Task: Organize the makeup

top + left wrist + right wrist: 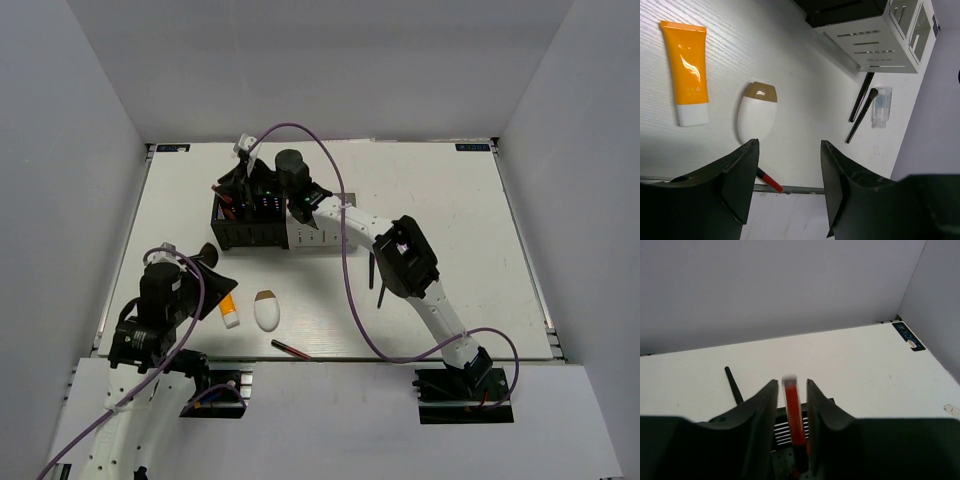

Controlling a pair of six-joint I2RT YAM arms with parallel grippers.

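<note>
My right gripper [791, 382] hovers over the black organizer [250, 228] with a thin dark-red stick [794, 415] standing upright between its fingers. A narrow gap shows on each side of the stick, so the jaws are open, and the stick looks blurred. A black brush handle [733, 385] pokes up to the left of it. My left gripper [789, 143] is open and empty above the table's near edge. Beyond it lie an orange tube [687, 65], a white egg-shaped piece [756, 117], a second red stick [771, 181], two black brushes [860, 100] and a clear bottle [881, 106].
A grey-white slotted organizer [885, 42] stands against the black one on its right. The right arm [400, 250] stretches across the table's middle, a purple cable [345, 250] arching over it. White walls enclose the table [450, 200].
</note>
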